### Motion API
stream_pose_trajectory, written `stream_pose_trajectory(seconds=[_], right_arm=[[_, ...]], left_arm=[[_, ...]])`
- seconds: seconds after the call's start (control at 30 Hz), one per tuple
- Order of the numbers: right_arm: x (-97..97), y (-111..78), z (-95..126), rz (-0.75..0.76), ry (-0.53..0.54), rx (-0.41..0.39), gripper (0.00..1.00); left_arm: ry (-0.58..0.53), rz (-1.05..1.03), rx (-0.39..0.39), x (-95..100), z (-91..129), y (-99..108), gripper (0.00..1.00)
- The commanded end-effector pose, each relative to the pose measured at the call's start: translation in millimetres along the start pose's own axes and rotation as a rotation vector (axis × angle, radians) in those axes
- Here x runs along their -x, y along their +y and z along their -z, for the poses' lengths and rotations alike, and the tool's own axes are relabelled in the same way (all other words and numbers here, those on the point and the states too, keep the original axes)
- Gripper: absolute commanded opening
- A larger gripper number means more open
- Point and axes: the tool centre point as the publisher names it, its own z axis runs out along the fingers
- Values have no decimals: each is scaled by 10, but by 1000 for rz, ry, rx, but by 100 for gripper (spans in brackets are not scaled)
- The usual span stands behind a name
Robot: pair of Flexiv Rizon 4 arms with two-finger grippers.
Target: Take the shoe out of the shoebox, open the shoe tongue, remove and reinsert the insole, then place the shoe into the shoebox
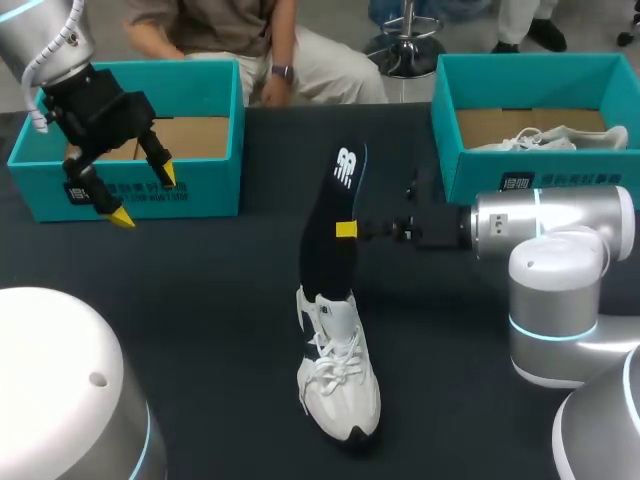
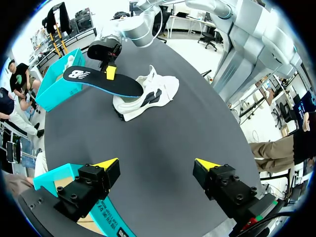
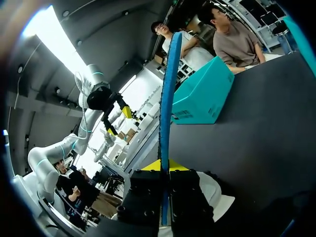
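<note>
My left arm comes in from the far left corner and holds the left gripper [image 1: 145, 195] in the air over the near wall of the left shoebox [image 1: 205, 190]. Its fingers stand wide apart with nothing between them. In the left wrist view the left gripper [image 2: 157, 165] looks out along the table [image 2: 168, 133], with a corner of that teal box just under one finger.

In the middle of the dark table [image 1: 200, 280] lies the white shoe [image 1: 340, 375], laces up and toe toward the near edge. The dark insole [image 1: 333, 215] rises from the shoe's opening and leans toward the far side. Its lower end meets the collar, but I cannot tell how far in it sits.

My right arm lies level across the table from the right. The right gripper [image 1: 348, 230] is clamped on the insole about halfway up. In the right wrist view the insole [image 3: 168, 98] stands edge-on, pinched between the fingers of the right gripper [image 3: 165, 170].

At the far right stands the right shoebox [image 1: 540, 66], with a second white shoe [image 1: 540, 140] inside it.
</note>
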Motion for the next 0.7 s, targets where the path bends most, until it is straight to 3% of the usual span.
stream_pose_trajectory(seconds=[0.03,0.7], right_arm=[[-17,14,2,-4,-12,-27,0],[47,-269,-25,-51,-13,-55,0]], left_arm=[[1,0,2,-2,-2,3,100],[1,0,2,-2,-2,3,100]])
